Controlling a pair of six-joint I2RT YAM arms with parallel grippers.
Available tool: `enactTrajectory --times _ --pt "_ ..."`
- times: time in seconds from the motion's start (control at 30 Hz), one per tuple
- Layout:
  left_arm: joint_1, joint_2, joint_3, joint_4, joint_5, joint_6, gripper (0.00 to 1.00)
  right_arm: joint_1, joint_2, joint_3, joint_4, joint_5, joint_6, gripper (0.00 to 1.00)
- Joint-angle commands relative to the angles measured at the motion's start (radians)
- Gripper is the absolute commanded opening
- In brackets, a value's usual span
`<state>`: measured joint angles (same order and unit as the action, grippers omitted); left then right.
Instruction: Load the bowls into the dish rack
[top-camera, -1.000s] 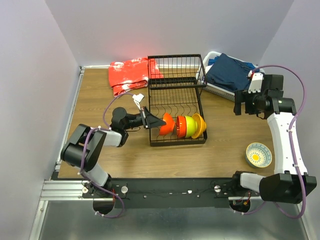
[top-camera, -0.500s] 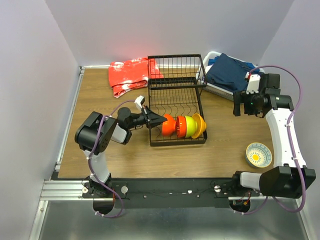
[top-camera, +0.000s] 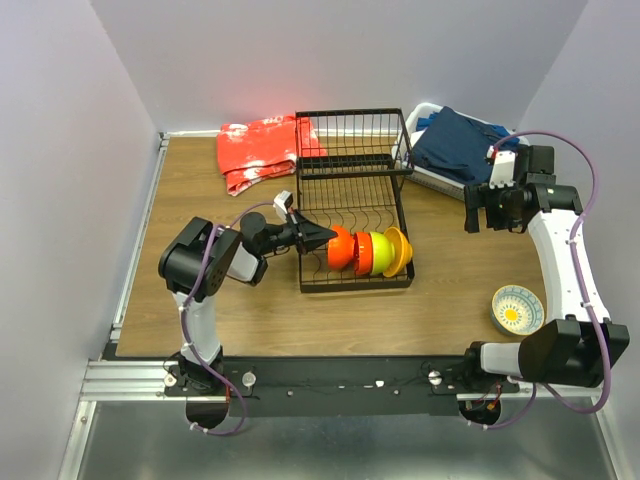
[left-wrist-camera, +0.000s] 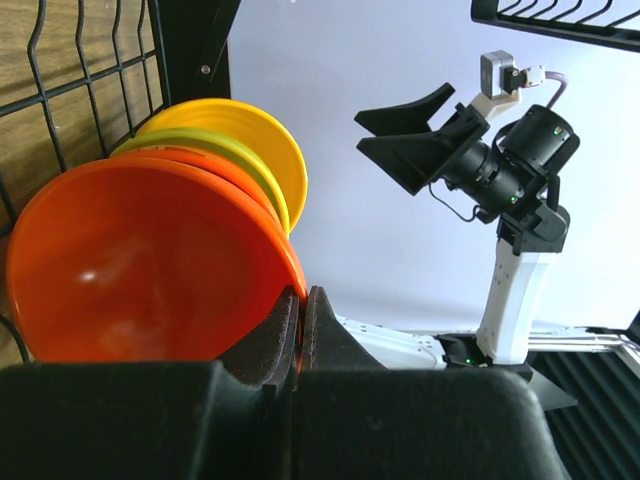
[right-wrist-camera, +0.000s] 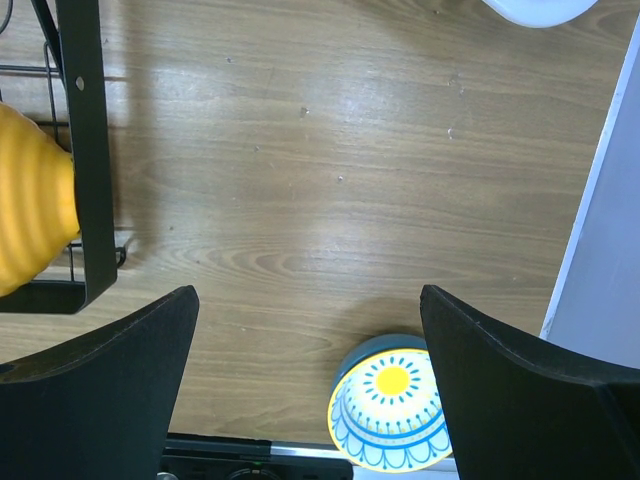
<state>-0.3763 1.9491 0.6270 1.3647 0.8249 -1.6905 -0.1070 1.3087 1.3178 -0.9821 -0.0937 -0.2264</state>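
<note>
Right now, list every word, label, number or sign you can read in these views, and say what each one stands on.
No legible text in any view.
Red cloth: white print, too blurred to read.
Patterned bowl: blue and yellow decoration only, no lettering.

The left arm (top-camera: 205, 262) sits folded low at the lower left of the overhead view, with its forearm stretched level toward the centre. The left gripper (top-camera: 322, 237) is pinched tight on the rim of the red-orange bowl (top-camera: 341, 248). The right arm (top-camera: 565, 260) rises along the right edge. The right gripper (top-camera: 484, 214) faces downward at the upper right, jaws spread wide.
</note>
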Motion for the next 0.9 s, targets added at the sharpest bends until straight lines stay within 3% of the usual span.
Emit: enactTrajectory --times 0.0,0.37,0.63,0.87 --pt "-0.018 0.047 0.005 0.317 -0.015 -0.011 0.02 -0.01 0.003 0.029 -0.024 0.025 -0.018 1.0" --pt "-0.041 0.034 0.014 0.32 -0.006 -0.018 0.0 -0.008 0.006 0.023 -0.03 0.014 -0.021 1.0" --pt "-0.052 0.132 0.086 0.323 -0.003 -0.077 0.0 -0.008 0.001 0.006 -0.027 0.008 -0.021 1.0" --pt "-0.062 0.114 0.051 0.323 -0.023 -0.081 0.0 -0.008 -0.006 -0.003 -0.033 0.003 -0.024 1.0"
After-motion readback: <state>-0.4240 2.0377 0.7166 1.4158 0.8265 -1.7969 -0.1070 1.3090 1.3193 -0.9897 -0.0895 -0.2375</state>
